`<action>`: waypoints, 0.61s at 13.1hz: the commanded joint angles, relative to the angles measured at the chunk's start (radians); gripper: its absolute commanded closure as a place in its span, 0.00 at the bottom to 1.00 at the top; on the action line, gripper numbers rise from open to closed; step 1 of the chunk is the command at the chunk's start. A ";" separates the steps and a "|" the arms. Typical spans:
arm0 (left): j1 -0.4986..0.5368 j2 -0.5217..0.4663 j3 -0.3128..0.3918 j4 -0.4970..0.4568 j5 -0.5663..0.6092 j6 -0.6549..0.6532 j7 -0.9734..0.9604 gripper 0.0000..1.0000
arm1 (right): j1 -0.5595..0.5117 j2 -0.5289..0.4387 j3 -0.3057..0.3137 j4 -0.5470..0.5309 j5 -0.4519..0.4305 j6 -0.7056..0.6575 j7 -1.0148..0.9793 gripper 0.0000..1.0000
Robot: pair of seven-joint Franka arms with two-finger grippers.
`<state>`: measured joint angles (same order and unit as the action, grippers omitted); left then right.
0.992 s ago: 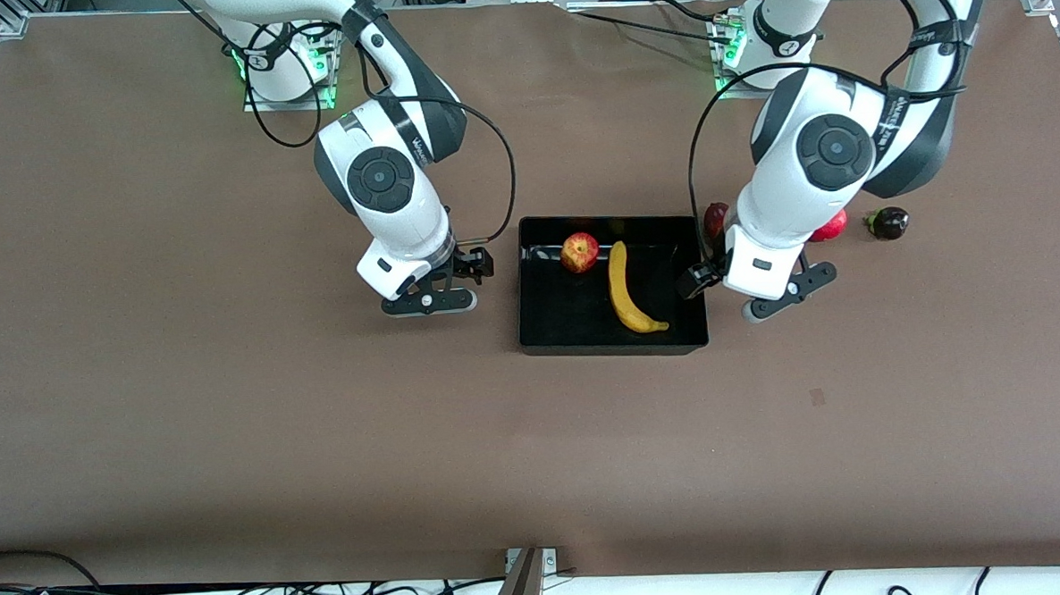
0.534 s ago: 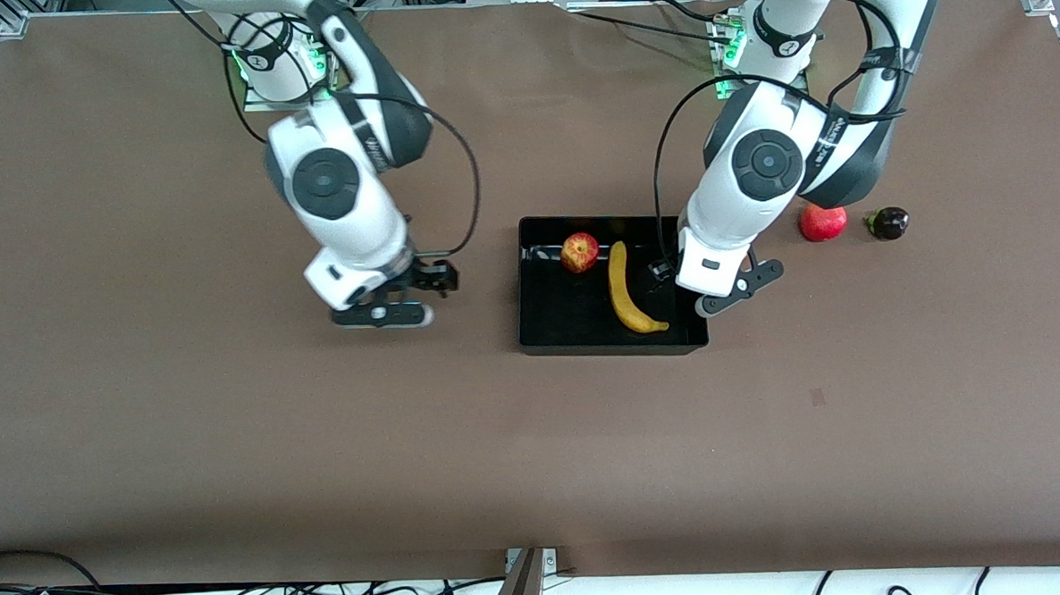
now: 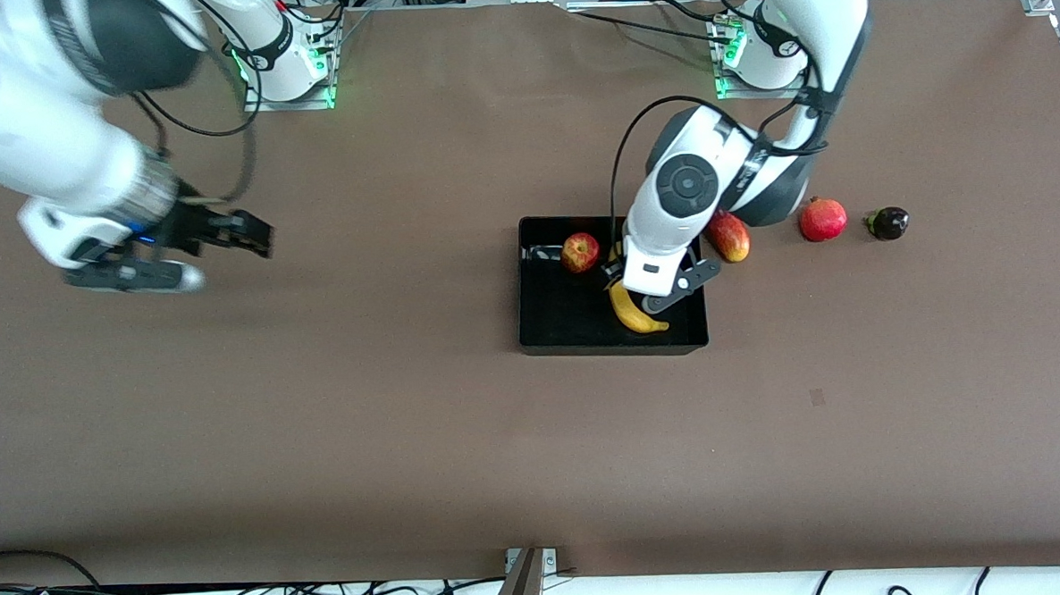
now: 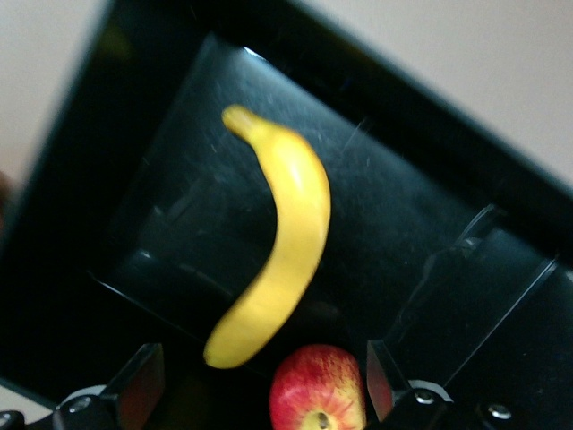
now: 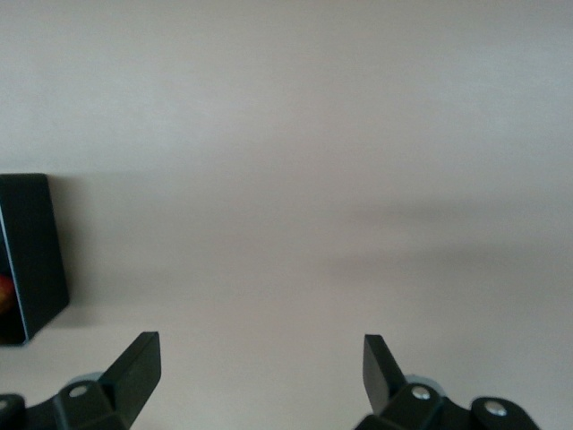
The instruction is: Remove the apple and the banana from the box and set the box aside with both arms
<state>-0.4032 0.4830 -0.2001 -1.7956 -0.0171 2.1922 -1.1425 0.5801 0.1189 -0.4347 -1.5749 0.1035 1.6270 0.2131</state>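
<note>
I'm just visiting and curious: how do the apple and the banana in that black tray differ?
The apple is small, round and red with yellow patches; the banana is long, curved and plain yellow. The apple lies in full view, farther from the front camera; the banana stretches nearer to that camera and is partly hidden under the left gripper, which hangs open over it. Both lie loose inside the black tray, held by nothing.

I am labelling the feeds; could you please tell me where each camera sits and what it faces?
Front view: high across the table, facing both arms' bases; right gripper over bare table, left gripper over the black tray.
Left wrist view: looks down at banana and apple; open fingers show.
Right wrist view: faces bare table; open fingers show.
All three show the tray.
</note>
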 commanded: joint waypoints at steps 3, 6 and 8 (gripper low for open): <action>-0.078 0.069 0.004 -0.001 -0.007 0.046 -0.071 0.00 | 0.007 -0.067 -0.111 -0.021 -0.013 -0.056 -0.126 0.00; -0.081 0.089 -0.022 -0.001 -0.020 0.050 -0.072 0.00 | 0.012 -0.058 -0.105 -0.002 -0.090 -0.055 -0.115 0.00; -0.083 0.106 -0.039 -0.001 -0.020 0.054 -0.075 0.00 | 0.015 -0.056 -0.107 -0.004 -0.090 -0.053 -0.112 0.00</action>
<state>-0.4830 0.5776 -0.2281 -1.7968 -0.0171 2.2350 -1.2102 0.5838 0.0640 -0.5411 -1.5851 0.0326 1.5823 0.0984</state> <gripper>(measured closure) 0.000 0.000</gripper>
